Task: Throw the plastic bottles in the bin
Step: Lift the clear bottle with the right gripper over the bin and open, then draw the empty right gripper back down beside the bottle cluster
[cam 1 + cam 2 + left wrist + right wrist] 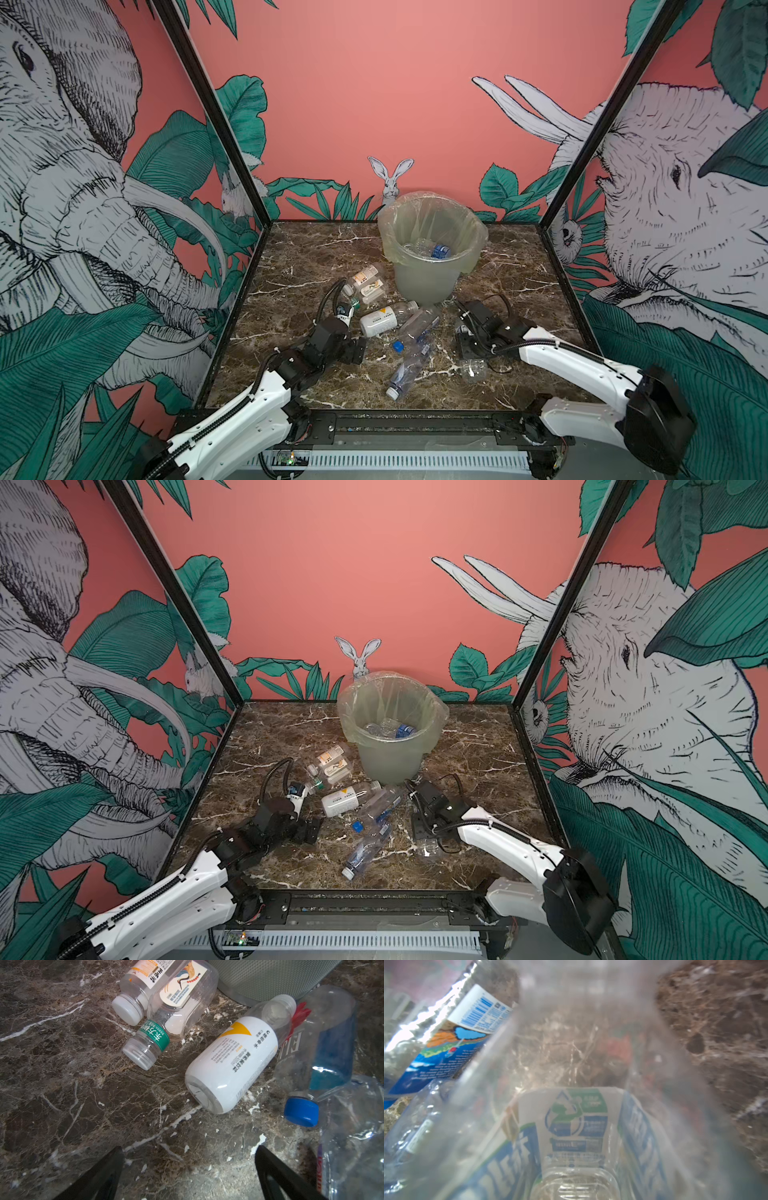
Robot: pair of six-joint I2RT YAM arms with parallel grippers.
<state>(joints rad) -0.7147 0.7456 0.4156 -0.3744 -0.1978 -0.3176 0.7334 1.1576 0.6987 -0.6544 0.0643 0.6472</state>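
Risks dropping the clear blue-and-green-labelled bottle (577,1126) short of the bin (424,278): thin glossy walls, creased label, pressed right up to the right wrist camera, low on the marble table (519,291) near the bin's foot. Cannot tell the right gripper (457,309) state: clenched on it or merely crowding it. Could drag the neighbouring blue-labelled bottle (452,1049) along. Shows the left gripper (189,1148) released, empty, short of the white-labelled bottle (234,1059)

The table (519,291) looks like polished brown marble, glossy, veined white. The bottles (384,320) are clear shiny plastic, some crumpled, with slick printed labels (239,1059). The bin (419,282) is dull, finely textured translucent plastic; its bag (388,232) is thin, wrinkled film.
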